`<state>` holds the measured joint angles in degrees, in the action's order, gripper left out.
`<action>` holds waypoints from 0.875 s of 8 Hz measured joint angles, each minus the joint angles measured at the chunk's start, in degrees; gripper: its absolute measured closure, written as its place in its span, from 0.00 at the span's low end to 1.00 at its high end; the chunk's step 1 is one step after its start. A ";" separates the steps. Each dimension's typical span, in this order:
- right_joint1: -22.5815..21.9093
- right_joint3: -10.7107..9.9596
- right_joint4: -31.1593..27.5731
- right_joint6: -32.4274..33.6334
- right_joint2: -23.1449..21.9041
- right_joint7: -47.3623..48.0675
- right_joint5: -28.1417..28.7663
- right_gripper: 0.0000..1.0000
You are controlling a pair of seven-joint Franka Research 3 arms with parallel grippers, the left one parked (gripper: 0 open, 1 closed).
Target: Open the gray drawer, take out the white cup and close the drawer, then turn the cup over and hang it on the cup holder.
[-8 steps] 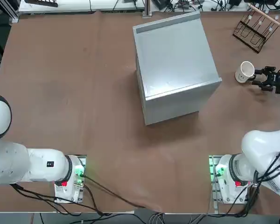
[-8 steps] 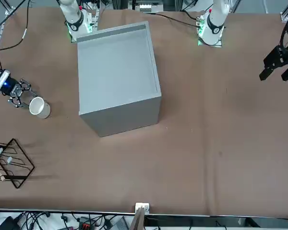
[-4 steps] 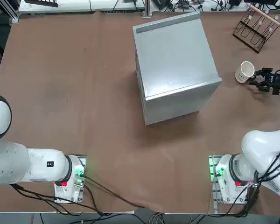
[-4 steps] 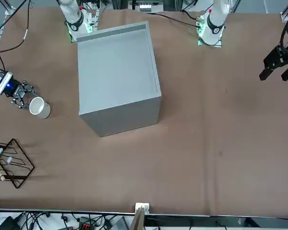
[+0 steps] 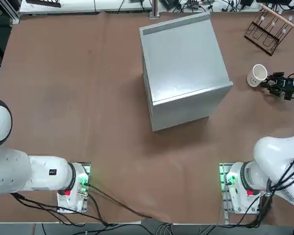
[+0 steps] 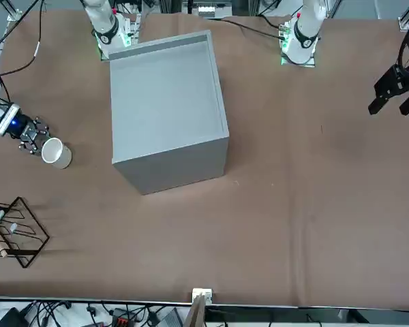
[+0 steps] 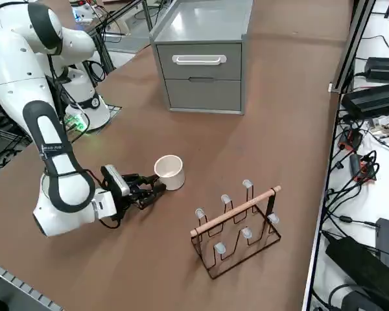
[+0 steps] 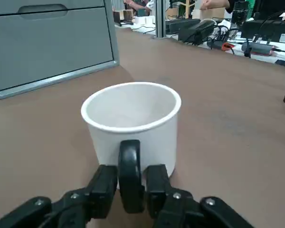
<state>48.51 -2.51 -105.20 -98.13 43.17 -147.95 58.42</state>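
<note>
Already out of the shut drawer (image 7: pixel 200 60), the cup (image 5: pixel 257 75) stands upright on the table at three o'clock of the cabinet. Low beside it, the right gripper (image 8: pixel 131 184) has its jaws pinched on the handle. Next, likely: lift, invert, carry to the holder (image 5: pixel 268 29) at one o'clock.

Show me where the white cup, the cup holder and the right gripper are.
white cup (image 7: pixel 169 172): right side view, on its outer wall below the rim.
cup holder (image 7: pixel 236 210): right side view, on the wooden bar across its top.
right gripper (image 8: pixel 131 187): right wrist view, between the fingertips, at the cup's dark handle.
</note>
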 joint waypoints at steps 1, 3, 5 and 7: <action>0.00 0.00 0.23 0.00 0.00 0.00 0.28 0.68; 0.00 0.08 1.06 0.03 0.00 1.98 0.38 0.81; -0.14 0.32 2.13 0.45 0.00 5.16 0.44 0.81; -1.23 0.50 6.24 1.31 -0.58 11.04 -0.85 0.81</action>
<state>47.27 -2.01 -98.95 -96.82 42.58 -136.91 57.57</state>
